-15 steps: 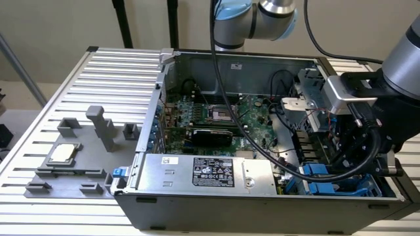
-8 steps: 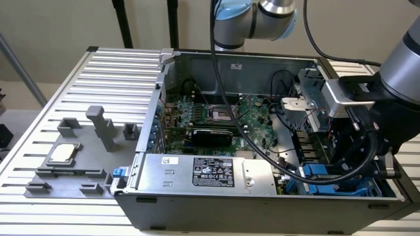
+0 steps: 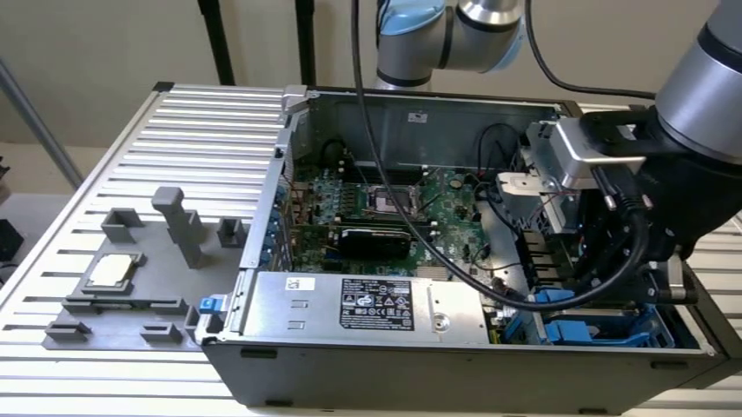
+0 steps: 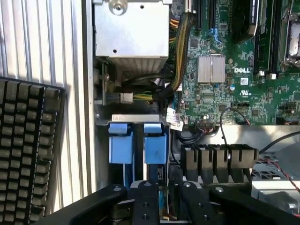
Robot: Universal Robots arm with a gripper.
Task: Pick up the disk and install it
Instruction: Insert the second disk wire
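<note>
Inside the case (image 3: pixel 464 373), at the worktop's front right corner, the pincer (image 4: pixel 161 199) hangs over the blue drive bay (image 4: pixel 137 147), fingers slightly parted with nothing between them.

This is a lab or test bench for computer assembly. An open desktop computer case (image 3: pixel 487 287) lies on a ribbed aluminium table (image 3: pixel 197 139), its green motherboard (image 3: pixel 383 217) exposed. Beside the case sit grey fixture blocks (image 3: pixel 174 230); over it reaches an industrial robot arm (image 3: pixel 707 104).
</note>
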